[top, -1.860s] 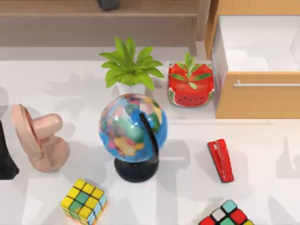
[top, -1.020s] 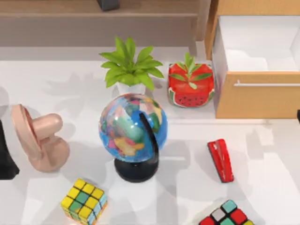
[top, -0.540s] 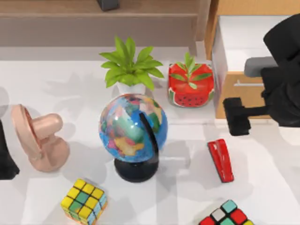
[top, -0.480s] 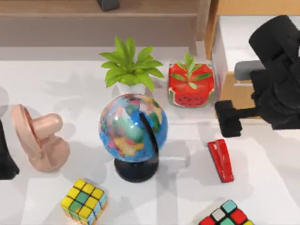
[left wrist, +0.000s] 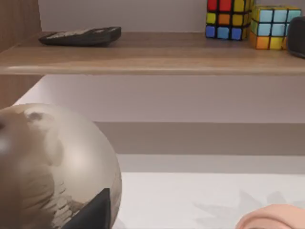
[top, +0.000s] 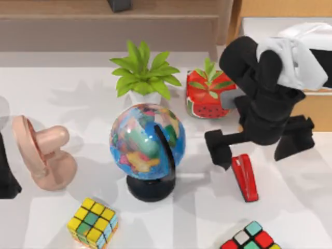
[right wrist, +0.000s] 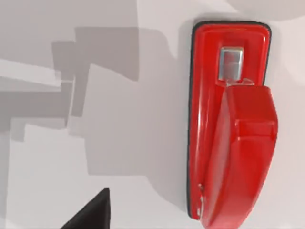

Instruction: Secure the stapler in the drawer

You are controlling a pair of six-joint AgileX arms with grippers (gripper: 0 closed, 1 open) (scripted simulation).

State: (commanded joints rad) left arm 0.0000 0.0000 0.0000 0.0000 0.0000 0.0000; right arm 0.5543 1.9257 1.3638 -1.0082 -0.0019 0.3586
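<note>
The red stapler lies flat on the white table, right of the globe; the right wrist view shows the stapler from close above. My right gripper hangs open just behind and over the stapler's far end, one finger to its left and the other to its right, holding nothing. The drawer stands pulled out at the back right, its white inside and front largely covered by my right arm. My left arm stays parked at the table's left edge.
A globe stands mid-table, with a green plant and a watermelon pot behind it. A pink object sits at the left. Two Rubik's cubes lie along the front edge.
My right arm has come in from the right edge, swinging left and forward until its open gripper hangs over the stapler. The stapler and drawer have not moved.
</note>
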